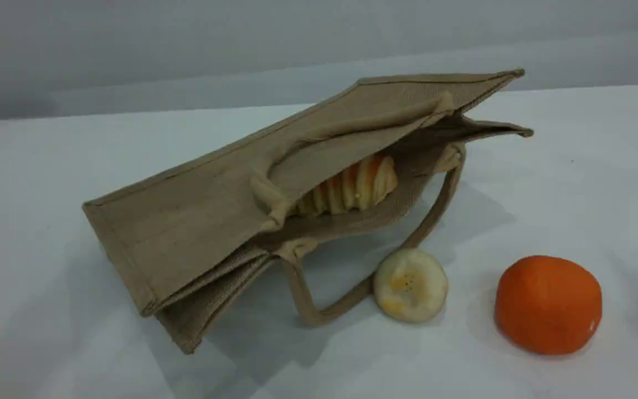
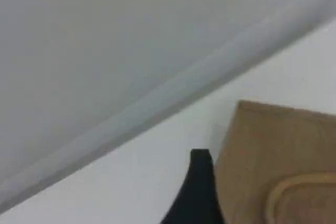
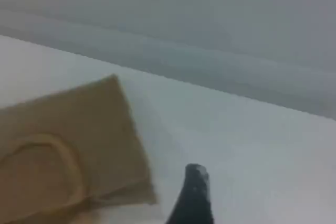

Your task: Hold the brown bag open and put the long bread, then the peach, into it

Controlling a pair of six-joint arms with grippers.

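White desk (image 1: pixel 47 343) against a grey wall. The brown bag (image 1: pixel 197 221) lies on its side mid-desk, mouth toward the near edge; the long bread (image 1: pixel 352 188) sits inside it, so that step I judge done. The peach is visible: still out on the desk. Near the bag's lower handle (image 1: pixel 319 313), a banana slice (image 1: pixel 410 285) and the peach. My left fingertip (image 2: pixel 199 192) and right fingertip (image 3: pixel 194 192) are out of the scene view; both pairs shut, holding nothing.

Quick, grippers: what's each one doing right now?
Left gripper: shut, holding nothing.
Right gripper: shut, empty.
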